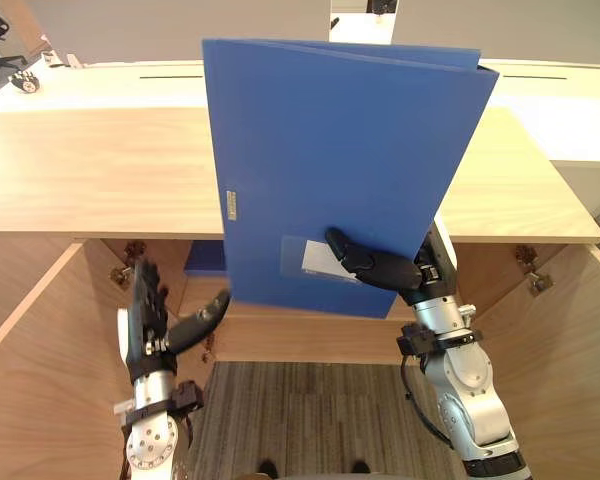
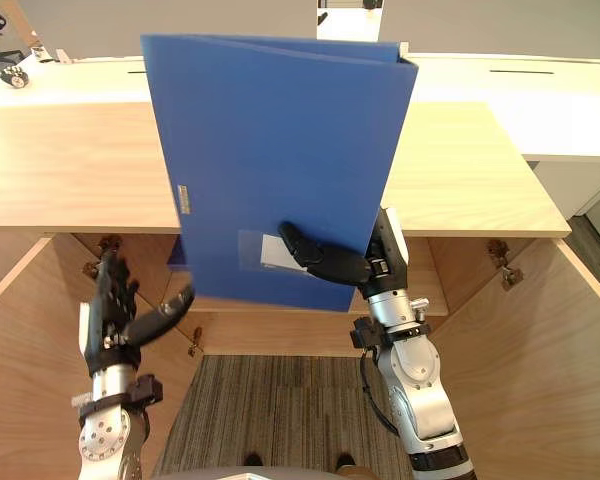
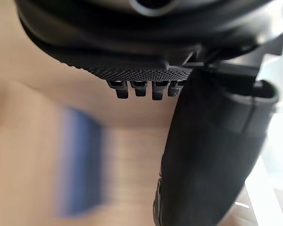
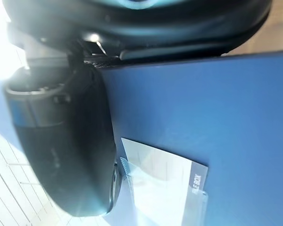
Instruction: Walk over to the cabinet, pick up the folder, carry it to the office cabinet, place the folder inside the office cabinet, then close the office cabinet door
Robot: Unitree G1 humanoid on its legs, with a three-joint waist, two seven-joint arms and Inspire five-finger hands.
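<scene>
Half done: the right hand [image 1: 382, 269] pinches the blue folder [image 1: 330, 150] upright before the open office cabinet [image 1: 90, 170]; the left hand [image 1: 152, 322] is spread, empty. Placing it inside and shutting the door [image 1: 30, 365] remain.

right hand [image 1: 385, 269] raised, thumb pinching | left hand [image 1: 146, 318] low, fingers straight

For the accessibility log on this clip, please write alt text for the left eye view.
The robot's right hand holds a large blue folder nearly upright by its right edge, thumb across its front, before a wooden cabinet with both doors open. The left hand is lower left, fingers straight, holding nothing.
</scene>
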